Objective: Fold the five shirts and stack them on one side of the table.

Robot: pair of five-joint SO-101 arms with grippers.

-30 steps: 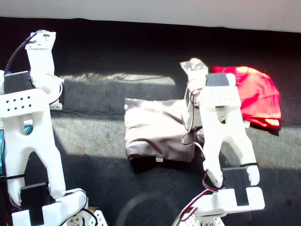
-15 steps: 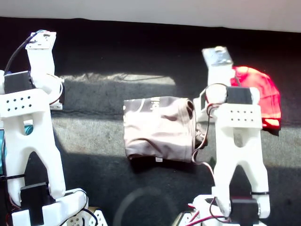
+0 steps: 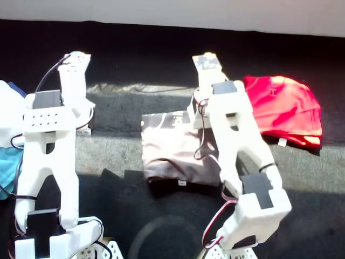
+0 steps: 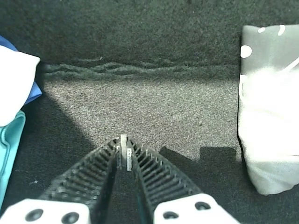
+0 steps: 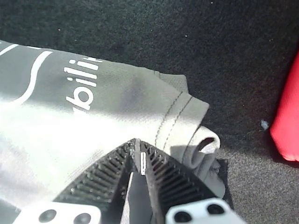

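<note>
Left arm (image 3: 46, 156) is standing tall at the frame's left and right arm (image 3: 237, 145) is leaning toward top centre. Left gripper (image 4: 123, 145) and right gripper (image 5: 138, 150) are both sitting pinched closed.

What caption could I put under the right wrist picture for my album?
Shut pincer over the folded grey shirt, a red shirt nearby on the dark table.
</note>
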